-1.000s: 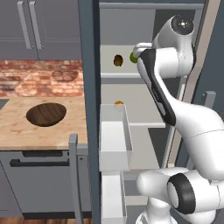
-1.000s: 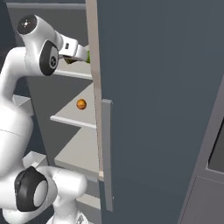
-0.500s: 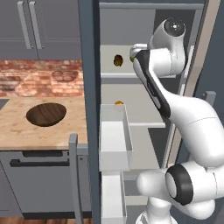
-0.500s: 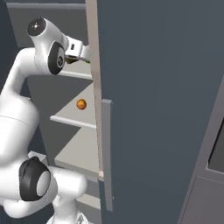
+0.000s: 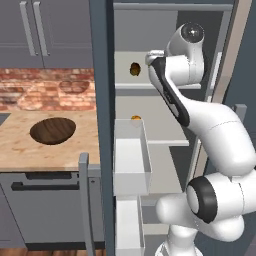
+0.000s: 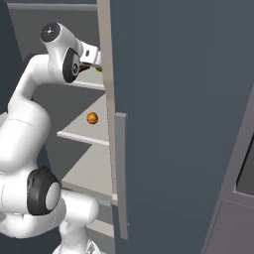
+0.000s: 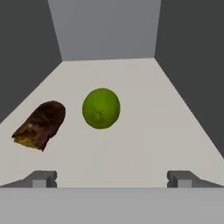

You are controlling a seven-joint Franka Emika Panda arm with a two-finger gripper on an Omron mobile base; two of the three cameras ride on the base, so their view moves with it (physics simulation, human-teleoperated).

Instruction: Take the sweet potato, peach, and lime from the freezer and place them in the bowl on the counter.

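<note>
Since a second ago my wrist has swung deeper into the freezer (image 5: 106,60), toward the upper shelf (image 7: 131,131), and the lime I could glimpse beside my hand from the left base camera is now hidden behind it there. My jaws (image 7: 111,178) stand spread as wide as they go and hold nothing; both tips hang over bare shelf. The lime (image 7: 101,108) lies just ahead of them and a little left of the midline, so my guess is I need a small shift left and then a straight push forward to bracket it. It is round, so no axis matters. The sweet potato (image 7: 40,124) sits just left of the lime, apart from it, its long axis slanting from near left to far right. On the shelf below rests the peach (image 6: 92,118). My forearm reaches up from the base and bends level into the upper compartment. Well off to the left, the bowl (image 5: 52,130) waits on the table (image 5: 20,150) with nothing in it.
</note>
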